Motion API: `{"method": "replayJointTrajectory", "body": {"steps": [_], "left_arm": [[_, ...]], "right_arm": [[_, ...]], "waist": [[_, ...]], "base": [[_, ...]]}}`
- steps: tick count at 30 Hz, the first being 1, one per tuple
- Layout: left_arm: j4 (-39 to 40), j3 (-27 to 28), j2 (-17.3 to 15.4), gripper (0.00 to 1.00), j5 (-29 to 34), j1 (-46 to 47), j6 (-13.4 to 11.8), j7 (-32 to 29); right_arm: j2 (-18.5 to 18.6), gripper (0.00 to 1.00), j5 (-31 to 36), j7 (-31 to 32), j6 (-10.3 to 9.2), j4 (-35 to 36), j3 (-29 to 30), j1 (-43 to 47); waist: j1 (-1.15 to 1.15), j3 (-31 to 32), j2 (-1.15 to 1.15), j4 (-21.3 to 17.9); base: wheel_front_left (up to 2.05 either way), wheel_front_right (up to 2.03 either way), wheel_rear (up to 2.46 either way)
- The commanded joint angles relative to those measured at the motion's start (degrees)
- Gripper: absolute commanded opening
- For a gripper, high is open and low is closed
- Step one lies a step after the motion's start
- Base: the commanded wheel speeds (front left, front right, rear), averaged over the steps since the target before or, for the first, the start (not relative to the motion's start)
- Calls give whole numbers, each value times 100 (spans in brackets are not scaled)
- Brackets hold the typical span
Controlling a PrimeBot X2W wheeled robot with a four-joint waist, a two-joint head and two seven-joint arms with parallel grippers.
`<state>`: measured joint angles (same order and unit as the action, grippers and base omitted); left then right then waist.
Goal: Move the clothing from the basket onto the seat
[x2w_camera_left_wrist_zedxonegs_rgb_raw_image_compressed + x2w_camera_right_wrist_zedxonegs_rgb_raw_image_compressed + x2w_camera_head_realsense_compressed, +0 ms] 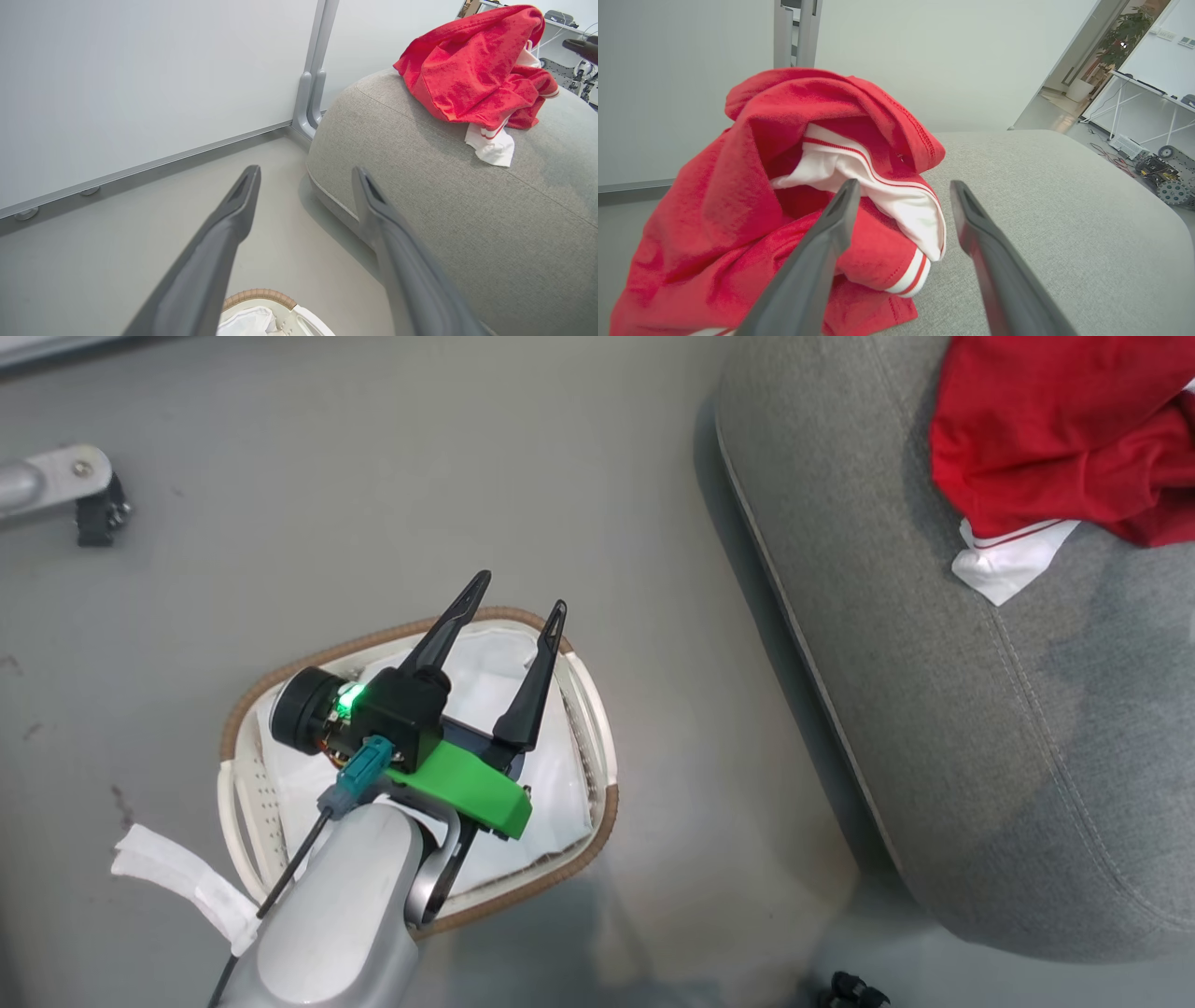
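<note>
Lying in a bunched-up heap, the clothing (467,79) is on top of the seat (467,233). It is bright red. A white cuff with thin red stripes hangs out of the heap on the side that faces the floor (373,476). In the head view the heap sits at the far right end of the big grey seat.

The basket (238,709) stands on the floor near the seat, with a strip of bare floor between them. Its brown rim runs round the top. Inside it a white liner (560,775) can be seen.

The left gripper (521,592) hangs over the basket. Its two dark fingers are spread wide and it is empty. The fingers point toward the far rim of the basket.

The right gripper (904,184) is down by the clothing on the seat. Its fingers are spread apart too, and they are not pinching the cloth. In the right wrist view one finger crosses in front of the red cloth, and the white cuff shows in the gap. Whether that finger touches the cloth cannot be told.

A white strip (177,887) lies on the floor just beside the basket.
</note>
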<state>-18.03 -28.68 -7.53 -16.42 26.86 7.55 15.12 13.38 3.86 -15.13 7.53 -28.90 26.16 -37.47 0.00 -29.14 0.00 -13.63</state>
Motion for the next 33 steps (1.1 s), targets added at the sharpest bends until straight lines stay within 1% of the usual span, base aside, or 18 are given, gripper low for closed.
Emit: {"method": "replayJointTrajectory", "body": {"steps": [1,9,14,21,27,31,33], "left_arm": [[11,62,48,100,-32,-122,-12,4],[-9,545,285,100,-175,-535,-12,4],[-46,927,386,100,-188,-862,-12,4],[8,1626,433,100,-148,-1331,-12,4],[91,2264,457,100,-113,-1756,-12,4],[-8,2367,463,100,-65,-2004,-12,4],[-49,2389,457,100,-167,-2095,-12,4]], "right_arm": [[76,100,-9,-2,-8,-7,-53,95],[237,100,-83,-2,-7,-100,-650,92],[218,100,-213,-2,-8,-210,-1086,173],[-59,100,-432,-2,-8,-233,-1677,436],[-516,100,-626,-2,-8,-72,-1930,910],[-755,100,-626,-2,-7,59,-2006,1366],[-851,100,-601,-2,-7,147,-2022,1602]], "waist": [[0,451,0,206],[0,1254,0,667],[0,1697,0,1032],[0,2107,0,1413],[0,2362,0,1660],[0,2538,0,1810],[0,2612,0,1860]], "base": [[0,0,0],[0,0,0],[0,0,0],[0,0,0],[0,0,0],[0,0,0],[0,0,0]]}}
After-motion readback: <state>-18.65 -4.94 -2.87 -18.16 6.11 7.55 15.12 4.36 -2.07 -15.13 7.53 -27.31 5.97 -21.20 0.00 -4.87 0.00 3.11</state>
